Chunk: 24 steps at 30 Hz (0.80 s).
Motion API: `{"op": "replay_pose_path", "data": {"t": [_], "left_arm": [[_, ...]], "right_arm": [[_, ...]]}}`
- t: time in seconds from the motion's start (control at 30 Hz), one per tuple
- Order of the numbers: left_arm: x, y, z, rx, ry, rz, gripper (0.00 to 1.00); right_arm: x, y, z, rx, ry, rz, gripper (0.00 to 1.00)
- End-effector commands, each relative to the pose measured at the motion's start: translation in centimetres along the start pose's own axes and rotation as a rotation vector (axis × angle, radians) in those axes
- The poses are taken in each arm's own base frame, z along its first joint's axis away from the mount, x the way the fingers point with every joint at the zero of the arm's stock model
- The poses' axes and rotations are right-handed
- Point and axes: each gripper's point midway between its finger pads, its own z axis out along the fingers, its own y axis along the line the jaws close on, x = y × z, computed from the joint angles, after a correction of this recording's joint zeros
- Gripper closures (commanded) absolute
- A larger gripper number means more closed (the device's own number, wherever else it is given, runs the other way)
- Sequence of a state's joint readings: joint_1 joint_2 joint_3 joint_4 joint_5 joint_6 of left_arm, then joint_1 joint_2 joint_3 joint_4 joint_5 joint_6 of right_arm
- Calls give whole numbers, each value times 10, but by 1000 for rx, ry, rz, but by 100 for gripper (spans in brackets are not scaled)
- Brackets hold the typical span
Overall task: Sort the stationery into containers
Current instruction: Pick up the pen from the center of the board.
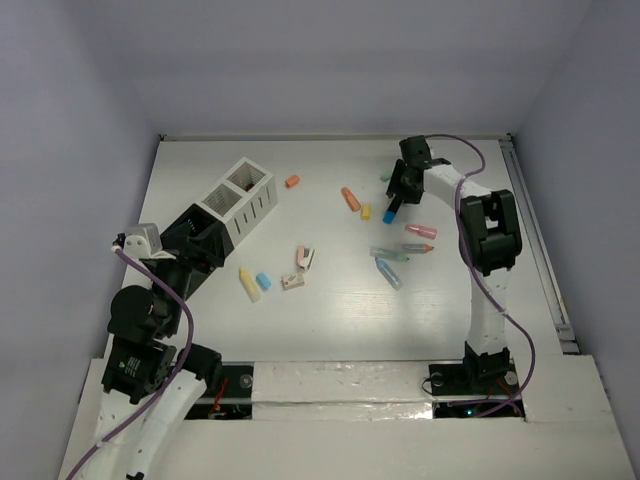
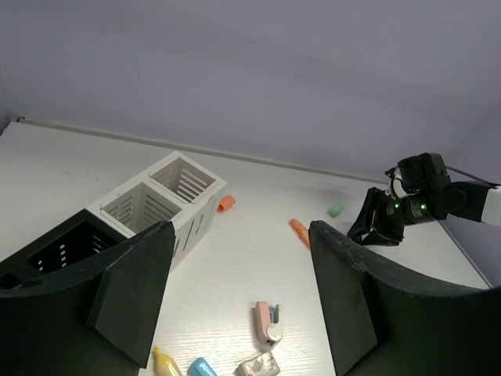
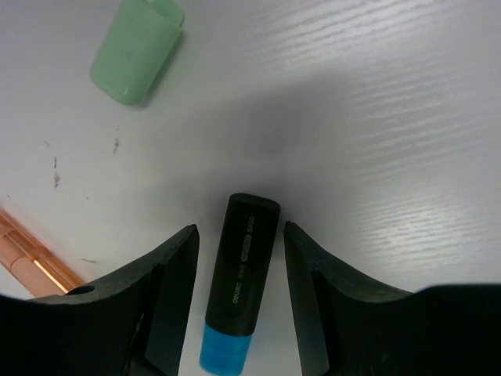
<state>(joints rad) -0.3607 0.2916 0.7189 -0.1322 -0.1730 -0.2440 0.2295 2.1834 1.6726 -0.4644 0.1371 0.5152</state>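
My right gripper (image 1: 398,192) is open at the far right, low over the table. Its jaws straddle a black marker with a blue cap (image 1: 390,211), lying flat with a gap on each side in the right wrist view (image 3: 239,266). A green block (image 3: 135,51) lies just beyond. The white two-compartment container (image 1: 242,193) stands at the far left, with the black container (image 1: 190,222) against its near end. My left gripper (image 1: 203,243) is open and empty over the black container (image 2: 47,251). A pink piece (image 2: 268,321), yellow marker (image 1: 248,284) and blue block (image 1: 264,281) lie mid-table.
More pieces are scattered on the table: an orange block (image 1: 292,181), an orange marker (image 1: 351,198), a yellow block (image 1: 366,212), a pink marker (image 1: 421,232) and several pale markers (image 1: 388,262). Walls close in at the back and sides.
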Motion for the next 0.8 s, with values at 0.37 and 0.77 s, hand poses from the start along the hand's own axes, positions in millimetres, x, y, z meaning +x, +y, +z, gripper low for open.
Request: {"op": "replay_pose_path", "data": {"t": [0.37, 0.77], "left_arm": [[-15, -3, -1, 11, -49, 1, 34], [-16, -4, -3, 15, -56, 0, 34]], "right_arm": [[14, -24, 18, 126, 87, -146, 48], [26, 0, 18, 60, 116, -135, 83]]}}
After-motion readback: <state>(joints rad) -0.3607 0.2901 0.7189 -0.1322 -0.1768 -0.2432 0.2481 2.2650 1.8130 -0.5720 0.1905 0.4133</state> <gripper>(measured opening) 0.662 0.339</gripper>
